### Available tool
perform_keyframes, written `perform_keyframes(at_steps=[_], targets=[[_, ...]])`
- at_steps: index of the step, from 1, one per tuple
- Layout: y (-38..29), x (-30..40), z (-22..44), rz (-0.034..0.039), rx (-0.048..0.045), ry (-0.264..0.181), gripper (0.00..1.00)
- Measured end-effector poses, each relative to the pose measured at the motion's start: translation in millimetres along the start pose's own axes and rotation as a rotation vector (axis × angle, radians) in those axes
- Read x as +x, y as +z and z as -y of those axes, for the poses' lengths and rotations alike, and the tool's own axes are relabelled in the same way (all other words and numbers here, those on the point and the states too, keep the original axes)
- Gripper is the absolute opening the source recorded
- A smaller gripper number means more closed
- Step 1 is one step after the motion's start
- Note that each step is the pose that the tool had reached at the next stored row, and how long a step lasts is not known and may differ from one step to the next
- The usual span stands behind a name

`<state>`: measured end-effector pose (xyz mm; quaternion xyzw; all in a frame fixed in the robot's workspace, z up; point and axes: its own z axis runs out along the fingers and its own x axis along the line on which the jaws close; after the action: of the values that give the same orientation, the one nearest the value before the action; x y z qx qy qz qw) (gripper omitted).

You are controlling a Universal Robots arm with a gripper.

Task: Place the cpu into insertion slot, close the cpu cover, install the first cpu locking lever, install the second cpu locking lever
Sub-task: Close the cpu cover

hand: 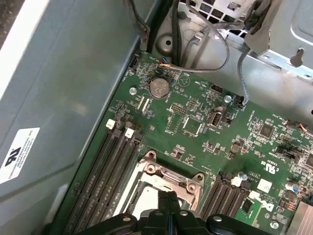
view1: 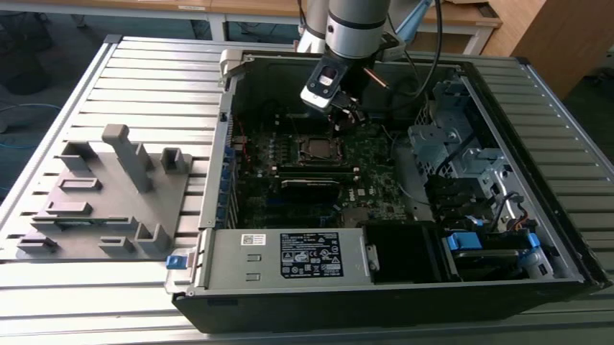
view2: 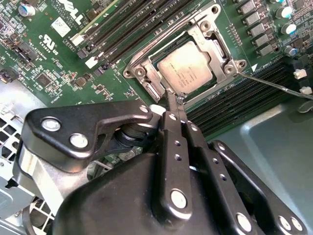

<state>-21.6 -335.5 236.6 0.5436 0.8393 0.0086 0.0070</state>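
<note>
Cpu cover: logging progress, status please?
Gripper shut, tips at cpu cover edge. Cpu seated, cover looks down. One locking lever angled out, unlatched.

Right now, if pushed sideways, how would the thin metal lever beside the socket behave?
The lever is a thin wire rod, so probably springy. Its bare metal looks smooth, likely slippery. One end meets the socket frame, so it probably pivots.

One open black computer case (view1: pixel 384 305) lies on the slatted metal surface (view1: pixel 144 72), beside one grey moulded fixture plate (view1: pixel 96 208). Inside are one green motherboard (hand: pixel 195 142), one silver-rimmed square insertion slot (view2: pixel 140 69), one flat pale-faced square cpu (view2: pixel 185 66) and one round silver coin battery (hand: pixel 158 88).
</note>
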Motion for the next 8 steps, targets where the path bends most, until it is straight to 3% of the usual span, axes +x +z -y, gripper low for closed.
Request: perform_keyframes(at_steps=[8], targets=[[0.0, 0.0, 0.0, 0.0, 0.0, -0.002, 0.1]])
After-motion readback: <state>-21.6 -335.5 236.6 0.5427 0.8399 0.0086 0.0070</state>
